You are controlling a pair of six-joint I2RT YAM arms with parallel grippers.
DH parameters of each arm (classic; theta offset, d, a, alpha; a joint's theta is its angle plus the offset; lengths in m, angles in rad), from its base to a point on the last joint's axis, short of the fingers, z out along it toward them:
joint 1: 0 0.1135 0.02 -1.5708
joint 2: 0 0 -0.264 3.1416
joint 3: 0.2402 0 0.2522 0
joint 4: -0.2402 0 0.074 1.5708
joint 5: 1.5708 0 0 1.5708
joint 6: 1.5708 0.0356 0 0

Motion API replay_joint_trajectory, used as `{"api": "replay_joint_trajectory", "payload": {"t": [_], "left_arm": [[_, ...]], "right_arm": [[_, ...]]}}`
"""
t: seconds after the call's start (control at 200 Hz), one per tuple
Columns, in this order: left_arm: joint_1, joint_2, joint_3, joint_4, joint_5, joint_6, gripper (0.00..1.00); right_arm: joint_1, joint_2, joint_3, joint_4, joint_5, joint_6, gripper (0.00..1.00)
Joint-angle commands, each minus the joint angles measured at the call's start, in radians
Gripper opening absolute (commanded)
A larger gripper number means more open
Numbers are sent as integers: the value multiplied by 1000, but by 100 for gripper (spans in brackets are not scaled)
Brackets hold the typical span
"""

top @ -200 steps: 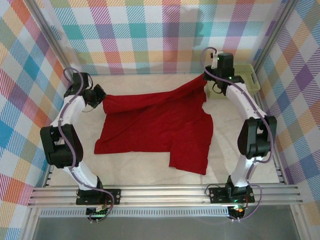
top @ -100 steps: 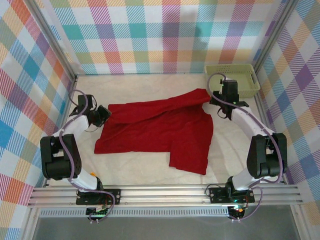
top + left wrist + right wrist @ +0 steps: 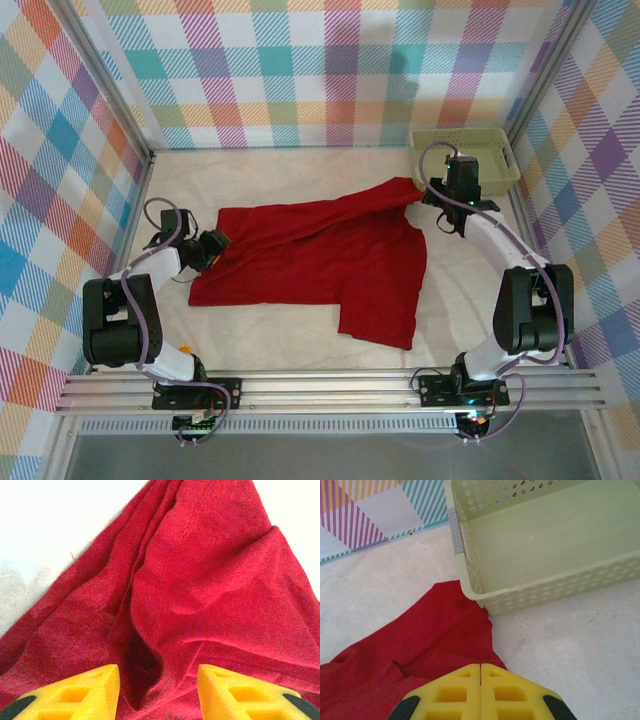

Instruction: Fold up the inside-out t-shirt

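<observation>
Compared with a second ago, I see both arms lowered. The far edge of the t-shirt [image 3: 320, 260], which was held raised between them, now lies on the tabletop [image 3: 300, 345]. The pale green basket [image 3: 490, 150], then partly behind the right arm, now shows more fully at the far right corner.

The left gripper [image 3: 212, 247] was closed then and has since parted. Its yellow fingers [image 3: 75, 690] stand apart at the shirt's left edge, with a bunched fold lying loose in the gap. The right gripper [image 3: 428, 195] stays closed, its pads [image 3: 465, 680] pressed together on the shirt's far right corner, which is drawn to a point just beside the basket. The deep-red shirt is spread across the middle of the tabletop.
</observation>
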Motion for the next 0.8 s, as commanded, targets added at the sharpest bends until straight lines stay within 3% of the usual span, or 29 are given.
{"api": "replay_joint_trajectory", "payload": {"t": [0.0, 0.345, 0.795], "left_arm": [[2, -24, -25, 43, 2, 21, 45], [-51, 12, -18, 36, 11, 39, 38], [-101, 50, 30, -14, -15, 61, 16]], "right_arm": [[-13, 22, 39, -10, -10, 7, 0], [-16, 33, 45, -13, -18, 13, 0], [-22, 47, 64, -33, -28, 18, 0]]}}
